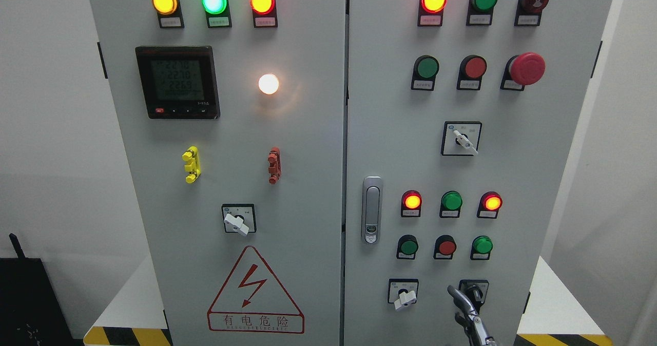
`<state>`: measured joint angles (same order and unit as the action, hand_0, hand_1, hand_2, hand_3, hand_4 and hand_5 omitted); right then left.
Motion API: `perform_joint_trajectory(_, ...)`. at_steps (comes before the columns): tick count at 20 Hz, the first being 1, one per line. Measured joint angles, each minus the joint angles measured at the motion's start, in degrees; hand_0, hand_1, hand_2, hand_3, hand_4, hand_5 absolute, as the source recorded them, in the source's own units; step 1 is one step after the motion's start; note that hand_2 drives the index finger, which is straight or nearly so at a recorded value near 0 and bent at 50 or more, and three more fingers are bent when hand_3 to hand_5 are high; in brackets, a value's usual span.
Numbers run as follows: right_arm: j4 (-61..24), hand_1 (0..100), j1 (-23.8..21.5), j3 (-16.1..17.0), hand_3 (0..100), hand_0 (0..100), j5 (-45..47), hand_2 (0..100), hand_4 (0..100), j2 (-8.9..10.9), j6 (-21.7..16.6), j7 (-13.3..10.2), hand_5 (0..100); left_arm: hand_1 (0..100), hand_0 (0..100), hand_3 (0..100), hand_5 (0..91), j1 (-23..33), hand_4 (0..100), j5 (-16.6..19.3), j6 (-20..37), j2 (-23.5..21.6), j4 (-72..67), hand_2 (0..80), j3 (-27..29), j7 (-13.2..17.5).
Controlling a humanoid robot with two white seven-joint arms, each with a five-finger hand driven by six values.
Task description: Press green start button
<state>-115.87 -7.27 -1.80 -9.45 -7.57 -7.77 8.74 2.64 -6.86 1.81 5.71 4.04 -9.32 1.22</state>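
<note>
The grey cabinet's right door (pixel 513 171) carries several green round buttons. One green button (pixel 427 67) sits in the upper row beside a red one (pixel 475 67). Two more, a dark green button (pixel 408 246) and a brighter green button (pixel 482 245), flank a red button (pixel 446 247) in the lower row. I cannot tell which is the start button. My right hand (pixel 464 307) rises from the bottom edge, its tip in front of a black selector switch (pixel 475 288), below the lower button row. It holds nothing. The left arm is out of view.
A red mushroom stop button (pixel 527 69) juts out at upper right. Lit lamps line the top of the left door, but only the leftmost of the top three on the right door is lit. A door latch (pixel 371 210), white-handled selector switches (pixel 466 143) (pixel 405 297) and a meter display (pixel 177 81) also sit on the panel.
</note>
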Motion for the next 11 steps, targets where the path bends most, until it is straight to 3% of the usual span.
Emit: perform_joint_trajectory(11, -1.4, 8, -1.7, -1.2, 0, 0, 8.0, 0, 0, 0.05, 0.4, 1.1, 0, 56, 12, 0, 0.0, 0.0, 0, 0.0, -0.1, 0.0, 0.0, 0.0, 0.0, 0.0)
